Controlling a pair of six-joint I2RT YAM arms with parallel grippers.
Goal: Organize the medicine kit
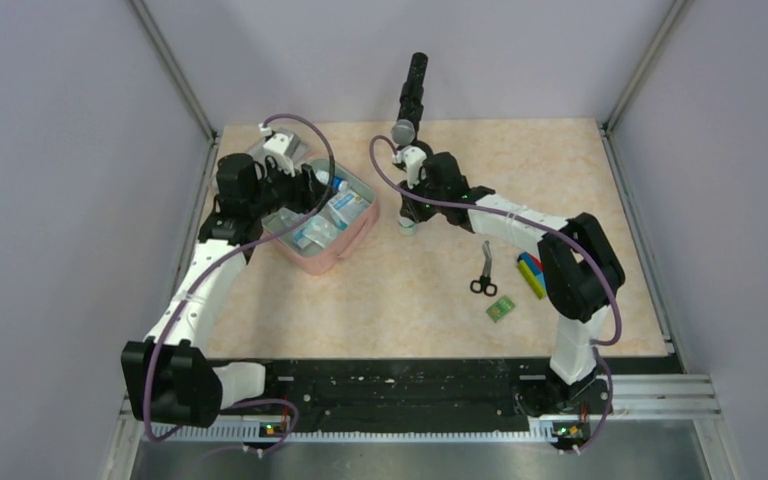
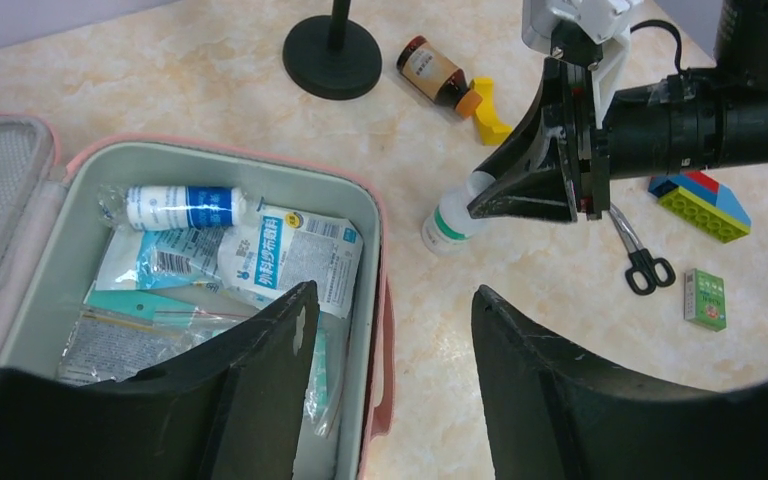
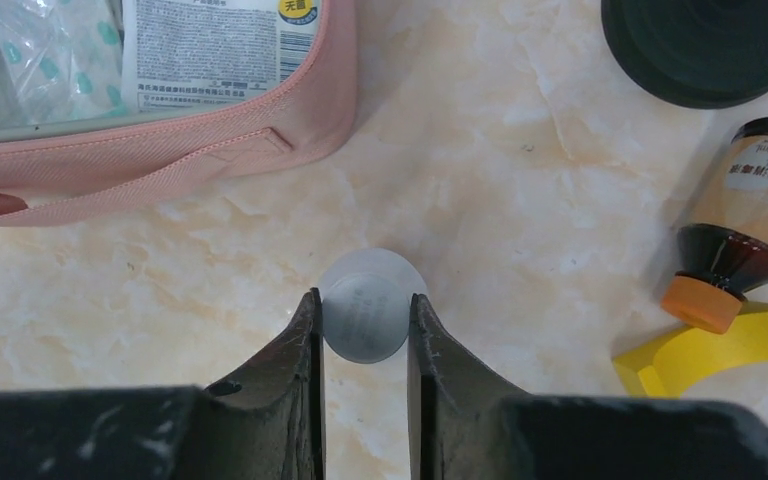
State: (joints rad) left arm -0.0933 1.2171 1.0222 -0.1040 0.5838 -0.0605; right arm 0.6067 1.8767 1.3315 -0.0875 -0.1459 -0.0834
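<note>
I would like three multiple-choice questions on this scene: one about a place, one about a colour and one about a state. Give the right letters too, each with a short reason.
1. The scissors lie:
A. inside the medicine kit
B. on the table near the toy-brick block
C. in the right gripper

2. The cap of the brown bottle is:
A. orange
B. blue
C. white

3. The right gripper is:
A. wide open
B. closed on the white bottle
C. closed on nothing

Answers:
1. B, as they rest on bare tabletop, outside the kit.
2. A, as the lying bottle ends in an orange cap.
3. B, as the right wrist view shows its fingers against both sides of the bottle's top.
</note>
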